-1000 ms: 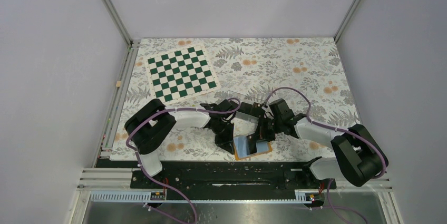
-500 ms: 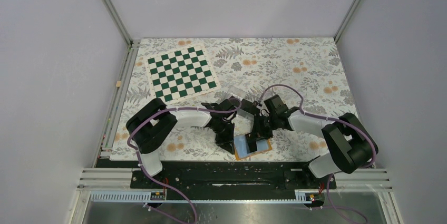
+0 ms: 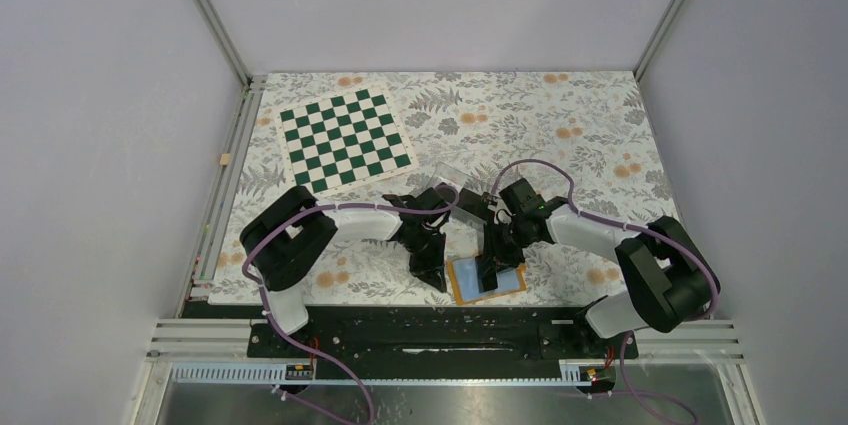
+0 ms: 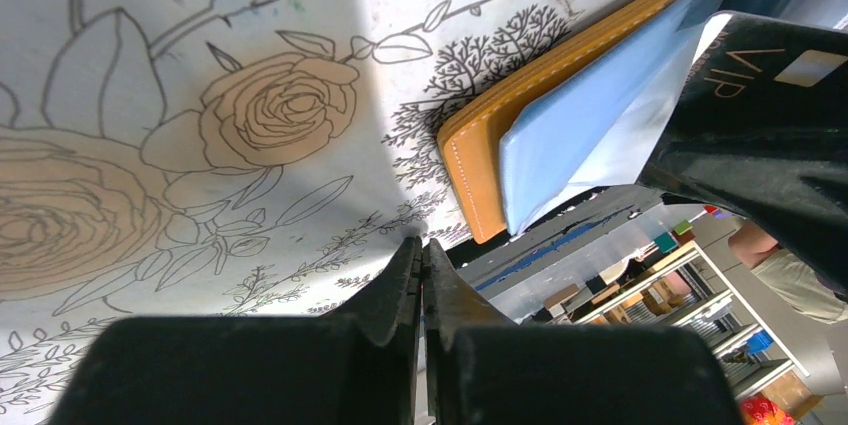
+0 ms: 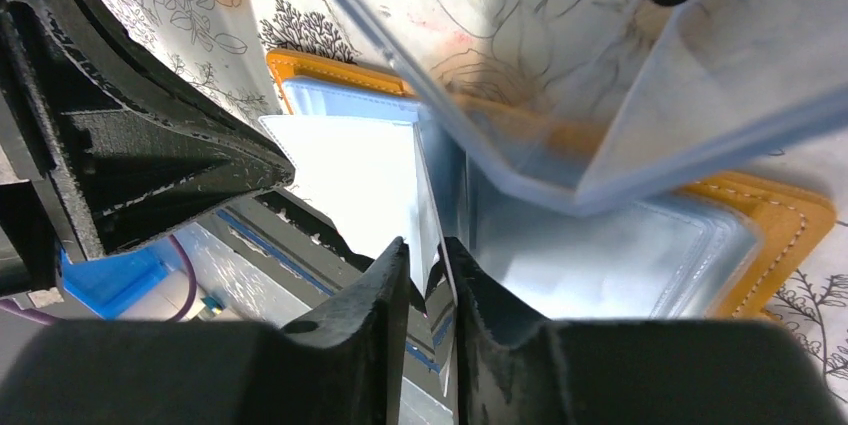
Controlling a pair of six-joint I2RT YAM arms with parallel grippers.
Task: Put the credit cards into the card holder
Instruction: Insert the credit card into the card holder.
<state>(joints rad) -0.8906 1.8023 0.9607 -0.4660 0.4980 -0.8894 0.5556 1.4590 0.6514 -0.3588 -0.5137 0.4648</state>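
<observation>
Lying flatter than a second ago, the small orange folding wallet (image 3: pixel 510 281) gapes open. Over it the right gripper (image 5: pixel 425 250) has parted its jaws slightly — the left gripper (image 4: pixel 422 245) stays pressed together, empty.

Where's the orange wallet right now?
In the top view the orange wallet lies open at the near edge of the table, just right of the middle, under the right arm's fingers.
</observation>
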